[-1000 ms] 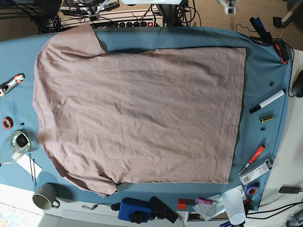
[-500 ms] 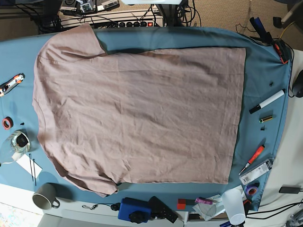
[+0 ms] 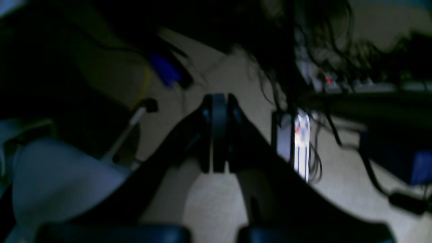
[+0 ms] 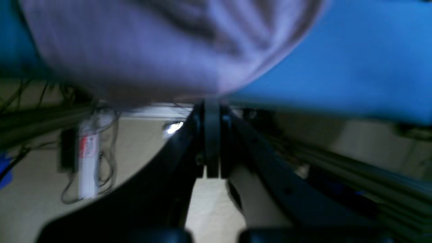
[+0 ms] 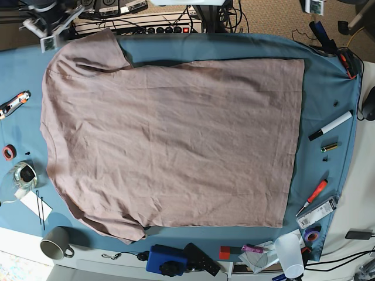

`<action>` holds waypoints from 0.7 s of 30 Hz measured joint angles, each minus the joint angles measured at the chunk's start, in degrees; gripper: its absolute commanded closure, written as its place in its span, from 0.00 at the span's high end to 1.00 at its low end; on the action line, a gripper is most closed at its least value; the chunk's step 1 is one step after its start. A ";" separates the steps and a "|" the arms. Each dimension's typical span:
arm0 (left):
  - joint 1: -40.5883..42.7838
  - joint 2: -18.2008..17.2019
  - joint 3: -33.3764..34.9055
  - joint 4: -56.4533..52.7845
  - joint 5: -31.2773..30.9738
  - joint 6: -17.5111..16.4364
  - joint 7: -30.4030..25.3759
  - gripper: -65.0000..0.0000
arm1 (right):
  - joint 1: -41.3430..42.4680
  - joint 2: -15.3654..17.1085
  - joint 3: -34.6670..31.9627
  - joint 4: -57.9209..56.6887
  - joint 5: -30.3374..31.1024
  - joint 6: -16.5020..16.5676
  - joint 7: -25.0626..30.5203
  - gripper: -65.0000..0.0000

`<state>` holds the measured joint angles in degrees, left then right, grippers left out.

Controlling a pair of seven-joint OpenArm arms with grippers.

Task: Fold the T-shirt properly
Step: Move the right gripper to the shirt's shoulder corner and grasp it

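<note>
The T-shirt [image 5: 176, 146] is lying spread across blue cloth [image 5: 325, 99], both pincers, left [image 3: 218, 133] and right [image 4: 212, 138], hovering closed and empty.

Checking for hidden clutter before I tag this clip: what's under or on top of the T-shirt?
Under the T-shirt, blue cloth shows around its edges; what its middle covers is hidden. Nothing visible lies on top.

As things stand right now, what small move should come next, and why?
Probably bring the right tool over the near sleeve and open it: it is shut just off the edge of the shirt, which lies spread and unfolded.
</note>
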<state>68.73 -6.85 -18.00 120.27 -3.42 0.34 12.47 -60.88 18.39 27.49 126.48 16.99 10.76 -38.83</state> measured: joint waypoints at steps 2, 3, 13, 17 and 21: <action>-0.11 -0.02 0.00 1.14 -1.18 2.12 0.20 0.00 | 1.05 0.00 1.68 1.03 0.02 -0.02 -0.20 0.00; -0.22 0.00 0.00 1.53 -1.18 2.91 0.59 0.00 | 1.75 0.00 2.16 1.07 0.02 0.02 -0.42 0.00; -0.46 0.02 0.00 1.77 -1.20 3.30 0.85 0.00 | 6.43 -0.20 2.40 1.05 -10.23 0.44 -5.77 0.06; -0.48 0.00 0.00 1.77 -1.22 3.30 0.85 0.00 | 6.43 -0.33 2.40 1.05 -12.59 0.04 -8.46 0.50; -0.46 0.00 0.00 1.77 -1.22 3.30 0.85 0.00 | 6.49 -0.33 2.40 1.05 -12.52 -2.93 -8.87 0.50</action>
<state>68.27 -6.85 -18.00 122.04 -4.64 3.64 13.32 -54.39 18.06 29.89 127.52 4.47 7.84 -47.70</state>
